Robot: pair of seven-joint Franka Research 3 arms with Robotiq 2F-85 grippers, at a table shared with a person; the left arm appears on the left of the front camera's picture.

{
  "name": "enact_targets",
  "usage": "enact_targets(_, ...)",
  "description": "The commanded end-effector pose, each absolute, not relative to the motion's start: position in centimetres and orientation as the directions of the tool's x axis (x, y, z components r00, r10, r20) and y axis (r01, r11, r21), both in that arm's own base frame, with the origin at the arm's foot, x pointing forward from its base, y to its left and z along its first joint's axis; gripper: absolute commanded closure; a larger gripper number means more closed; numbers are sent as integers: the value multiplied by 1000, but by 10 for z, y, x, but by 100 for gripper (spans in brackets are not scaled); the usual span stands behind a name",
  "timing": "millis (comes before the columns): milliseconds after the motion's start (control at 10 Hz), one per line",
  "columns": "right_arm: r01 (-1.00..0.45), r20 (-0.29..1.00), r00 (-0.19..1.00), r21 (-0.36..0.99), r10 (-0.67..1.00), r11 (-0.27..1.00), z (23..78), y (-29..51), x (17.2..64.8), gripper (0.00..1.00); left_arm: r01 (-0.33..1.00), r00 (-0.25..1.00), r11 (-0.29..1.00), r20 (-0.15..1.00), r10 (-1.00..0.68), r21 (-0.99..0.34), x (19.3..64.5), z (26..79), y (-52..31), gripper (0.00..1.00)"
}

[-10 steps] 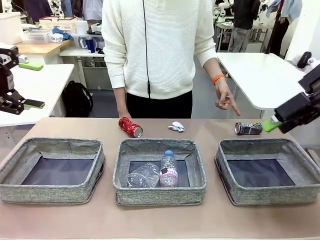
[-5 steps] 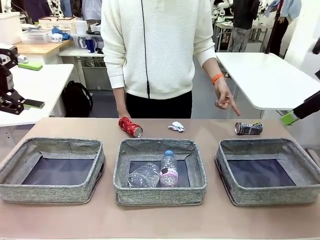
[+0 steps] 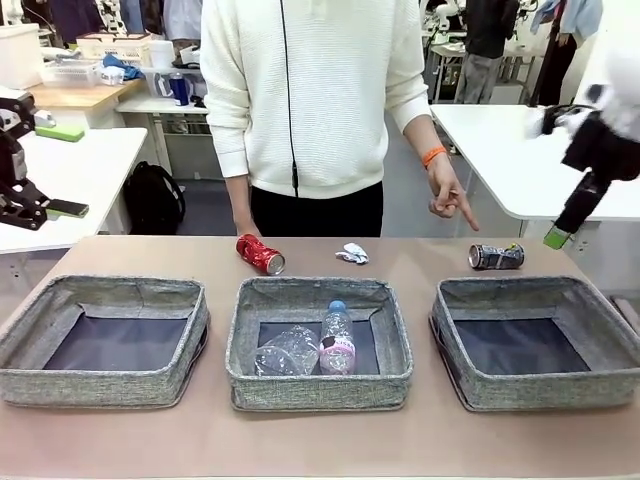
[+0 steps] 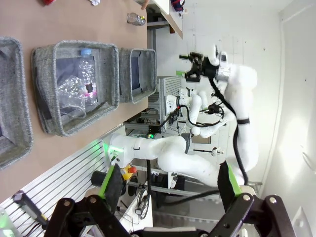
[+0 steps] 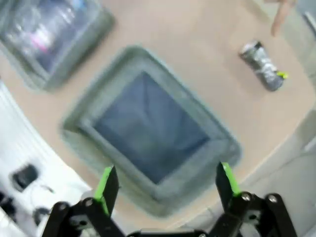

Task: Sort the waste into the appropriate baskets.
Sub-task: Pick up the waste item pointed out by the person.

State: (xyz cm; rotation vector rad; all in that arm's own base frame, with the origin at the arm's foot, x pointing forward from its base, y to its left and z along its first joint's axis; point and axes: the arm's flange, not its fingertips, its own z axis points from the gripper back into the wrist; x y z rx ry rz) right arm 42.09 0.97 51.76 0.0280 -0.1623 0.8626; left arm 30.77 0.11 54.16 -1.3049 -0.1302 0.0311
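Beyond the baskets, a red can (image 3: 261, 254), a small white paper wad (image 3: 352, 253) and a dark blue can (image 3: 497, 257) lie on the table. The middle basket (image 3: 320, 388) holds a pink-label bottle (image 3: 338, 341) and a crumpled clear bottle (image 3: 287, 351). Nothing lies in the left basket (image 3: 100, 385) or the right basket (image 3: 540, 390). My right gripper (image 3: 558, 235) hangs high, right of the dark can (image 5: 261, 65). Its wrist view looks down on the right basket (image 5: 123, 69), jaws open (image 5: 165, 185). My left gripper (image 4: 168, 180) is open, far from the table, holding nothing.
A person stands at the far side, one hand (image 3: 450, 203) pointing down at the dark blue can. The baskets stand in a row near my edge, with bare table (image 3: 420, 262) behind them. White tables stand off both sides.
My right arm has swung back from beside the dark blue can, and its fingers now point downward. The cans, wad, bottles and the person's hand have not moved.
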Motion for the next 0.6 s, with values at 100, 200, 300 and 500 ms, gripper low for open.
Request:
enact_targets(100,-850,63,499,-161,864,502,509,6,493,0,62,992,269,88,87,-961,306,542,1,0)
enact_targets(200,-711,190,674,-99,714,697,508,5,496,0,62,992,269,88,87,-961,306,542,1,0)
enact_targets(300,-830,5,546,-134,838,542,505,11,482,0,62,992,269,88,87,-961,306,542,1,0)
enact_targets(500,-803,45,580,-135,814,580,501,8,501,0,62,992,269,88,87,-961,306,542,1,0)
